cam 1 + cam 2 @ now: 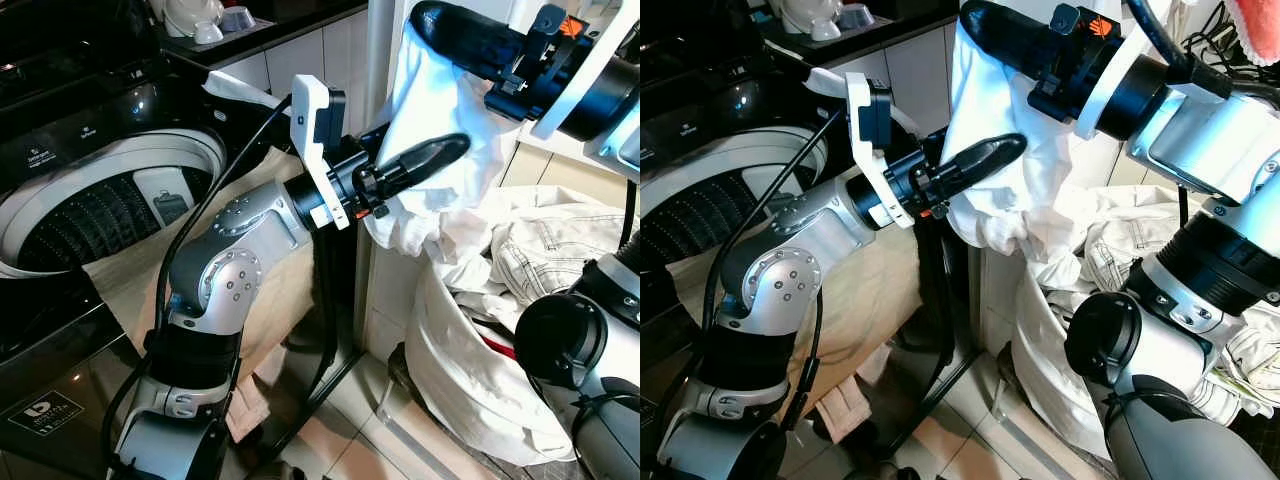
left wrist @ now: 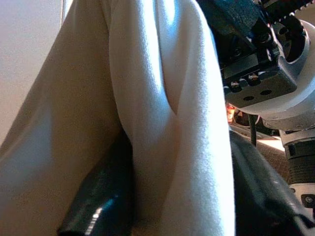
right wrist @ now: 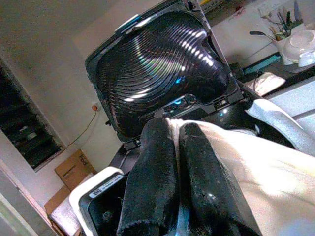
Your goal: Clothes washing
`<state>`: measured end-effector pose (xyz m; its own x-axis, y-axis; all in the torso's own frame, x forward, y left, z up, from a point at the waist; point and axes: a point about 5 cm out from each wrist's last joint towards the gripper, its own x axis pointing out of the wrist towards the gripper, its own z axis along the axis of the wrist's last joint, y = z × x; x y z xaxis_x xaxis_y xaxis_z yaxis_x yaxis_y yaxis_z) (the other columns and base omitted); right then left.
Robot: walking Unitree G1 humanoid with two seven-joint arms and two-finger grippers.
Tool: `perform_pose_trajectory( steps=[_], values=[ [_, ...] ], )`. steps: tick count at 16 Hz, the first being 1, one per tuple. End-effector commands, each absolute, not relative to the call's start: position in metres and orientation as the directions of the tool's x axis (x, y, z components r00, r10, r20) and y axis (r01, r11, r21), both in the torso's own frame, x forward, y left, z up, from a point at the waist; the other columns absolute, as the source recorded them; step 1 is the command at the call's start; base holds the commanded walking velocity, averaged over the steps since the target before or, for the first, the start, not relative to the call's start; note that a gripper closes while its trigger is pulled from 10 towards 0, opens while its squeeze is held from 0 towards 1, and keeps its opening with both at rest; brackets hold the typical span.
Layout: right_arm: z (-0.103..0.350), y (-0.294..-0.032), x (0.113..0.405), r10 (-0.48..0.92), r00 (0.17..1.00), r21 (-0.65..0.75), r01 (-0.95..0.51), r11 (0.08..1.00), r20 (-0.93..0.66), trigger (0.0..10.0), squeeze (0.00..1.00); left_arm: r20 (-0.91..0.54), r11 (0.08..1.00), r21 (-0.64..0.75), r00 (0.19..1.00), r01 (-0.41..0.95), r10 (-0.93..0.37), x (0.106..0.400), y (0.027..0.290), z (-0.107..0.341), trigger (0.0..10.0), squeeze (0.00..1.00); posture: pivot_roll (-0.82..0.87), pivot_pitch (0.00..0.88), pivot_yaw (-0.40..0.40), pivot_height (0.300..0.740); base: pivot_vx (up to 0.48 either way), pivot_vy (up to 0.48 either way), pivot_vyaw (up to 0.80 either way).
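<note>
A white garment (image 1: pixel 440 120) is held up in the air between the open washing machine (image 1: pixel 110 210) and a white laundry bag (image 1: pixel 480 370) heaped with pale clothes. In the left eye view, its top edge is clamped by the right end effector (image 1: pixel 435 25), and the left end effector (image 1: pixel 425 160) is pressed into its middle folds. A beige cloth (image 1: pixel 130 290) is draped over the machine's front edge.

In the right eye view, the same garment (image 1: pixel 1010 130) is seen hanging from the right end effector (image 1: pixel 985 20), with the left end effector (image 1: pixel 985 160) reaching into it from the machine side.

In the left wrist view, white fabric is seen lying between two black fingers (image 2: pixel 98 206), which are spread to either side of it.

In the right wrist view, the two fingers (image 3: pixel 152 167) are closed together on the cloth, and the raised lid (image 3: pixel 157 69) of the machine is seen beyond them.
</note>
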<state>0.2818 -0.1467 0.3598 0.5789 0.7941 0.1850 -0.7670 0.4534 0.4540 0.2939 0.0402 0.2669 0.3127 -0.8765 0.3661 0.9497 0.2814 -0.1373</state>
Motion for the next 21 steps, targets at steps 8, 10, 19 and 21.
perform_pose_trajectory(
  steps=[8,10,19,21],
  values=[
    [0.362,-0.141,0.275,0.816,0.548,0.427,-0.793,0.435,0.186,0.0,0.00,0.361,0.262,-0.141,0.296,0.955,-0.884,0.295,0.042,0.270,0.0,0.00,-0.10,0.000,0.077,0.740,0.000,0.000,0.00],
    [0.361,-0.140,0.275,0.812,0.555,0.427,-0.788,0.444,0.179,0.0,0.00,0.365,0.273,-0.143,0.307,0.951,-0.879,0.297,0.044,0.271,0.0,0.00,-0.10,0.000,0.078,0.740,0.000,0.000,0.00],
    [0.350,-0.150,0.275,0.768,0.635,0.394,-0.730,0.559,0.087,10.0,1.00,0.402,0.523,-0.127,0.525,0.843,-0.750,0.325,0.078,0.287,0.0,0.00,-0.10,0.000,0.070,0.740,0.000,0.000,0.00],
    [0.343,-0.165,0.271,0.683,0.730,0.251,-0.657,0.711,-0.025,10.0,1.00,0.395,0.625,-0.055,0.592,0.779,-0.703,0.336,0.103,0.300,0.0,0.00,-0.09,0.000,0.063,0.740,0.000,0.000,0.00]
  ],
)
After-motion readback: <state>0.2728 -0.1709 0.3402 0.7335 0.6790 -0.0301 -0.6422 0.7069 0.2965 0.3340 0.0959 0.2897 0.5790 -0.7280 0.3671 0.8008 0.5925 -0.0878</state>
